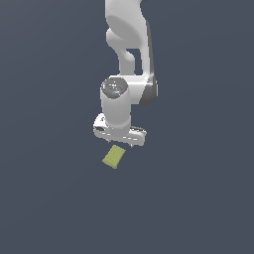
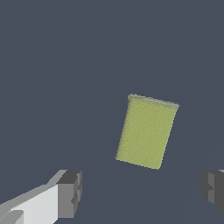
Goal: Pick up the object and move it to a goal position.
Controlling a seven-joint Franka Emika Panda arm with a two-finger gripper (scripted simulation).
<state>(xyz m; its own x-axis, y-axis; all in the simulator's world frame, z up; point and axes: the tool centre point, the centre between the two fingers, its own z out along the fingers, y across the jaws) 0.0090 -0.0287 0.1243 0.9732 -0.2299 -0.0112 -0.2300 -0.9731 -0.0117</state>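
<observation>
The object is a small flat yellow-green rectangular block [image 1: 113, 157] lying on the dark grey floor, just below the white gripper [image 1: 118, 141] in the exterior view. In the wrist view the block [image 2: 146, 132] lies flat, slightly turned, beyond the gap between the two grey fingertips [image 2: 70, 193]. The gripper [image 2: 142, 192] is open and empty, its fingers spread wider than the block. It hovers above the block and does not touch it.
The white Panda arm [image 1: 128, 44] rises from the gripper to the top of the exterior view. The floor [image 1: 198, 188] is a plain dark grey surface with nothing else on it in view.
</observation>
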